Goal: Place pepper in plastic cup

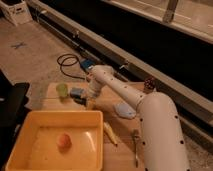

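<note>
The rounded white arm shell point(155, 125): smooth, semi-gloss plastic. The gripper point(90, 103) hangs low over the matt pale wooden tabletop point(51, 103). The small pale green plastic cup point(61, 90): translucent. The rectangular yellow plastic tub point(60, 114): smooth, slightly glossy.

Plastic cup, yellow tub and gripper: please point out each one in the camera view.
plastic cup point(61, 90), camera view, middle of its pale green wall.
yellow tub point(55, 115), camera view, its far rim.
gripper point(90, 103), camera view, low end of the arm, beside the blue sponge point(77, 92).
</note>
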`<state>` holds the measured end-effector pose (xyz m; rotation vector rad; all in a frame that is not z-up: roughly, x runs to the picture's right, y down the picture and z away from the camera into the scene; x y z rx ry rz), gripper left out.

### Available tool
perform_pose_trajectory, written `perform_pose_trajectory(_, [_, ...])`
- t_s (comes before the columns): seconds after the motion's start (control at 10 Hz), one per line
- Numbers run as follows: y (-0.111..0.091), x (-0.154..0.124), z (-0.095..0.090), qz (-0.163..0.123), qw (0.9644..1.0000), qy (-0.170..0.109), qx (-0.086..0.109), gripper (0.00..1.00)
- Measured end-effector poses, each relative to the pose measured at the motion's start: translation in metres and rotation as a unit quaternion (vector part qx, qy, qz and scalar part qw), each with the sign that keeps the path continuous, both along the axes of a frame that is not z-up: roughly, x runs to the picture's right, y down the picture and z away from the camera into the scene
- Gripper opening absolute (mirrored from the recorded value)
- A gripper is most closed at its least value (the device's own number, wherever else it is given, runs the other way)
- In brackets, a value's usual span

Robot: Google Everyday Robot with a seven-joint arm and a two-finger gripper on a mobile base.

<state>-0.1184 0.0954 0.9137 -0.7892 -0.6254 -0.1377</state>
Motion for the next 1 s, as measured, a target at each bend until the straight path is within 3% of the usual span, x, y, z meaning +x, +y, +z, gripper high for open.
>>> perform_pose_trajectory(0.6, [0.014,-0.005,0.021,0.003,0.9995,-0.007,-0.031,0.73])
perform_pose_trajectory(0.8, [0.014,-0.004,0.021,0.001,0.9995,-0.006,-0.031,0.61])
perform_pose_trajectory(1.0, [0.013,-0.004,0.021,0.001,0.9995,-0.006,-0.031,0.41])
